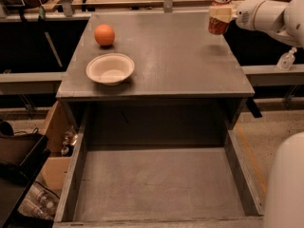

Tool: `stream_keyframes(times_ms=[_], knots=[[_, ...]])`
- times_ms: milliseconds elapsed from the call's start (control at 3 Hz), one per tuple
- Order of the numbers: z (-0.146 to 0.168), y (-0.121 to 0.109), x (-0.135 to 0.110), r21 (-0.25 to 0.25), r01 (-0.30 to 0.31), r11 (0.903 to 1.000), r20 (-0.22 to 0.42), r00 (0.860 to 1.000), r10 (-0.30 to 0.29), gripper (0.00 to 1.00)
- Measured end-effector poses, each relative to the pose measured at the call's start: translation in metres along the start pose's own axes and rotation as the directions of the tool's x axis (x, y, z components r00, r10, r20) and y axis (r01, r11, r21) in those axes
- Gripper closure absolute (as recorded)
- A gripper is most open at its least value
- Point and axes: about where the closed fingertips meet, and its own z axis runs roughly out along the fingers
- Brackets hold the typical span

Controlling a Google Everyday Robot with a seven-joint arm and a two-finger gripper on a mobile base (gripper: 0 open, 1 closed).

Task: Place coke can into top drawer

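Bench (175, 56): flat grey top, with two things resting on it, both on the left half. An orange (104, 34) sits near the far left corner; a shallow white bowl (110, 69), upright, lies just nearer than it toward the front edge, the two close but apart. Pincer (219, 13) hangs over the far right corner, clamped on a red can (217, 27) held clear of the surface.
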Motion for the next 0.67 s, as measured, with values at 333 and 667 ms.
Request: stream_keyframes(times_ms=[333,667], knots=[[-0.039,0.024,-0.015,-0.02,0.026,0.9995,0.005,1.0,-0.026,1.0],[-0.082,0.059,-0.015,-0.052,0.045,0.9976,0.018,0.999,-0.044,1.0]])
